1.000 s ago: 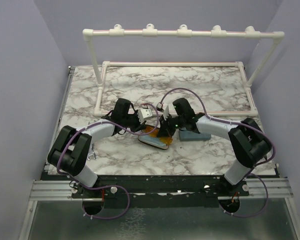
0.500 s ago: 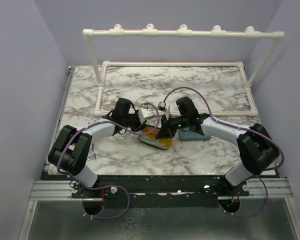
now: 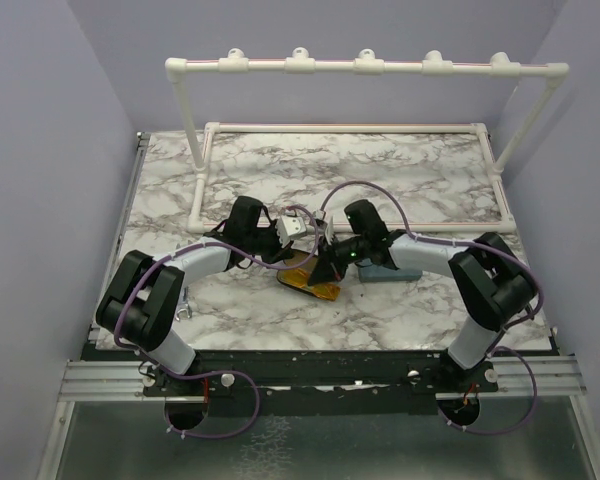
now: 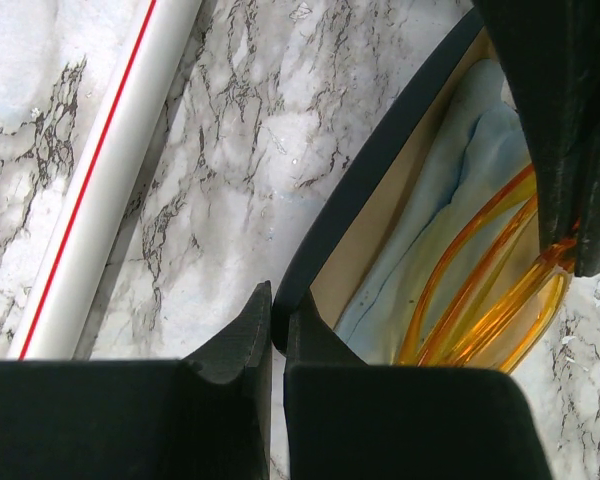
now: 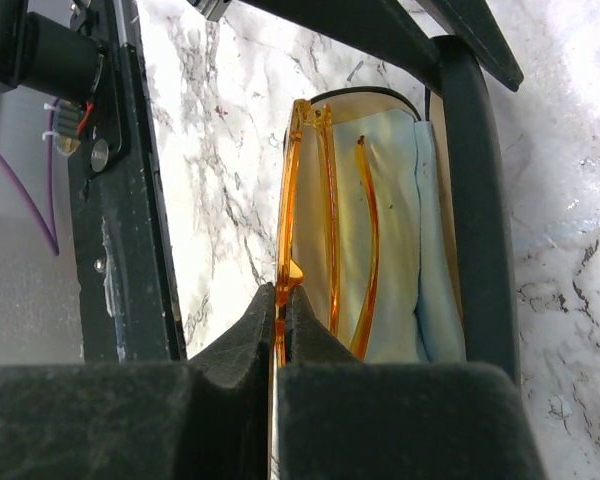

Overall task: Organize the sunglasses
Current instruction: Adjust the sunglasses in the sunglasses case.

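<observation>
Rising at seven and five o'clock of the overhead view, the left arm (image 3: 195, 262) and right arm (image 3: 432, 255) run as pale grey links between bulky black joint housings (image 3: 145, 300), each trailing a looping purple cable (image 3: 365, 180), while the left gripper (image 4: 277, 305) and right gripper (image 5: 279, 300) carry matte black, wedge-shaped fingers (image 4: 400, 420).

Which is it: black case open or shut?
Open: the black case shows its interior, with a blue cloth and the orange sunglasses over it.
</observation>
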Robot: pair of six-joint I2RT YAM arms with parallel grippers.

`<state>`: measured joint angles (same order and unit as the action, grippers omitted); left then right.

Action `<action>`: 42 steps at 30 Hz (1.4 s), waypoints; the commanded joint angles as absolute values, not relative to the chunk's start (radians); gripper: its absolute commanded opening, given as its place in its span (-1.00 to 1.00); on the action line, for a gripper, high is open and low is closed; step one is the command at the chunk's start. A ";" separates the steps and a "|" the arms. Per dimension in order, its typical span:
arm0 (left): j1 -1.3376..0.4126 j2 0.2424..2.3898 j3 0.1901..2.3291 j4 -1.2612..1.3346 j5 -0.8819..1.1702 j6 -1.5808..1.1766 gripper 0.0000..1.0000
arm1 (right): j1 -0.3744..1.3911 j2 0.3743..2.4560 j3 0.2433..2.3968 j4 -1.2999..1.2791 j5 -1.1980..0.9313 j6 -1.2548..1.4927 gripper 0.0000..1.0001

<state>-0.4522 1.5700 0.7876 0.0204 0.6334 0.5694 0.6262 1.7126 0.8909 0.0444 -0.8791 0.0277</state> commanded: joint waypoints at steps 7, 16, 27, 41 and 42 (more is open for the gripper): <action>-0.460 1.573 0.788 0.002 0.626 0.594 -1.00 | 0.624 1.778 0.928 0.108 -0.915 0.014 -0.99; -0.460 1.568 0.783 0.002 0.625 0.597 -1.00 | 0.621 1.821 1.012 -0.026 -0.884 -0.084 -0.99; -0.462 1.571 0.786 0.002 0.624 0.595 -1.00 | 0.621 1.827 0.934 0.097 -0.908 -0.003 -0.99; -0.464 1.555 0.771 0.002 0.624 0.614 -1.00 | 0.618 1.851 0.980 0.002 -0.806 -0.065 -0.63; -0.465 1.553 0.769 0.002 0.624 0.616 -1.00 | 0.619 1.848 0.982 0.002 -0.804 -0.065 -0.61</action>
<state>-0.4541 1.5700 0.7872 0.0177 0.6323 0.5743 0.6197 1.8256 0.9512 0.0456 -0.8597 -0.0330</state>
